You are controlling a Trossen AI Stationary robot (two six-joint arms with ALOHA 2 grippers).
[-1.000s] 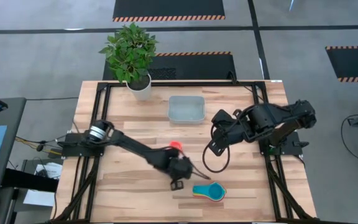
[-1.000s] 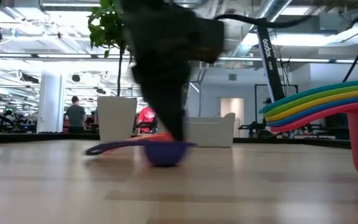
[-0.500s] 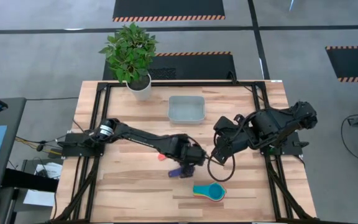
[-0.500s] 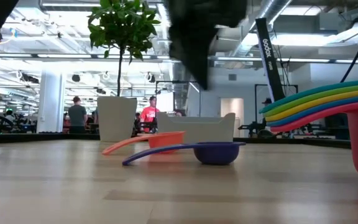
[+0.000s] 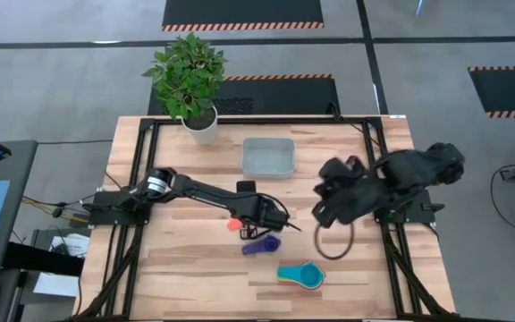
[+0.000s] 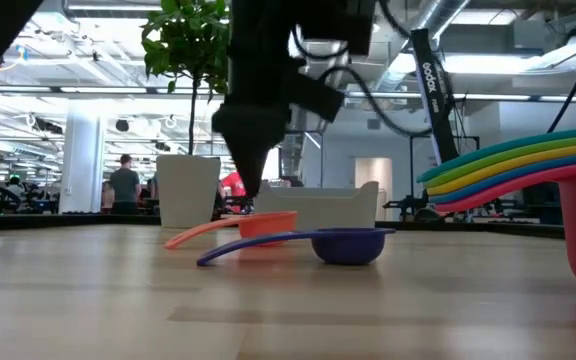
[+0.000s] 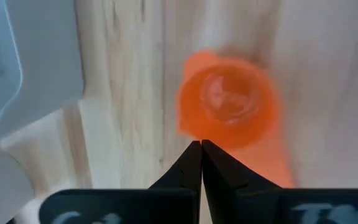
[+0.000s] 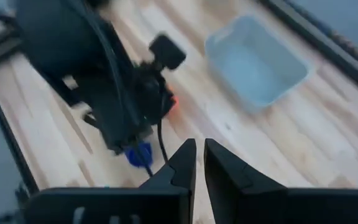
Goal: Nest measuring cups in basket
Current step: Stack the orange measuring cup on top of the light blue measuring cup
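Above the counter: basket (image 5: 268,156) empty, cups unsorted.
From overhead, the left claw (image 5: 280,224), pinched shut on nothing, hangs beside the orange cup (image 5: 236,225) and dark blue cup (image 5: 262,246); a nested stack (image 5: 302,275) lies nearer the front edge, the potted plant (image 5: 189,80) beyond. Low view: both loose cups lie under that claw. Left wrist: orange cup just ahead. Right wrist: right claw (image 8: 199,163) narrow, empty, basket well ahead.

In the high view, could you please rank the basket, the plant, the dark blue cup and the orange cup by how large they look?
1. Plant
2. Basket
3. Dark blue cup
4. Orange cup, though it is partly hidden under the left arm, so this is unsure.
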